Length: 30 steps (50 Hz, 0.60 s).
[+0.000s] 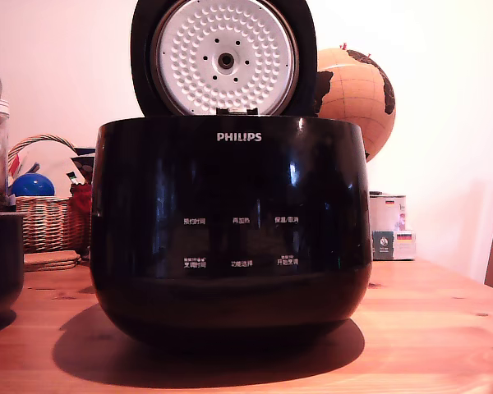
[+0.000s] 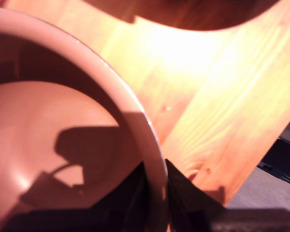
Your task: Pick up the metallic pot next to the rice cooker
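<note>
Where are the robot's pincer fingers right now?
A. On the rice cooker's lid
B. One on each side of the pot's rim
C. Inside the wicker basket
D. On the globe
B. In the wrist view, the pincer has one dark finger inside the pot and one outside it, with the pot's pale rim running between them above the wooden table.

Glossy black rice cooker, white dimpled lid plate.
</note>
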Motion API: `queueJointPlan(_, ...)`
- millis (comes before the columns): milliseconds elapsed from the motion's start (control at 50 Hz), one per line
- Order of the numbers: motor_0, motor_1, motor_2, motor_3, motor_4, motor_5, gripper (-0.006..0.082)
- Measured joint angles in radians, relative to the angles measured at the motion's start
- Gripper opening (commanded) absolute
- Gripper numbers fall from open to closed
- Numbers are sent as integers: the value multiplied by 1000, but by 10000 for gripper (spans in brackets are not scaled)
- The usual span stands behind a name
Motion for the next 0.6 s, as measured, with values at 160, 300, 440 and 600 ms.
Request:
queueJointPlan(160, -22, 1, 60, -82, -95, -1, -21)
queueJointPlan(300, -45, 8, 136, -189, -140, -5, -21)
queueJointPlan(440, -69, 15, 230, -278, -169, -24, -21)
queueJointPlan(600, -115, 14, 343, -350, -198, -58, -21)
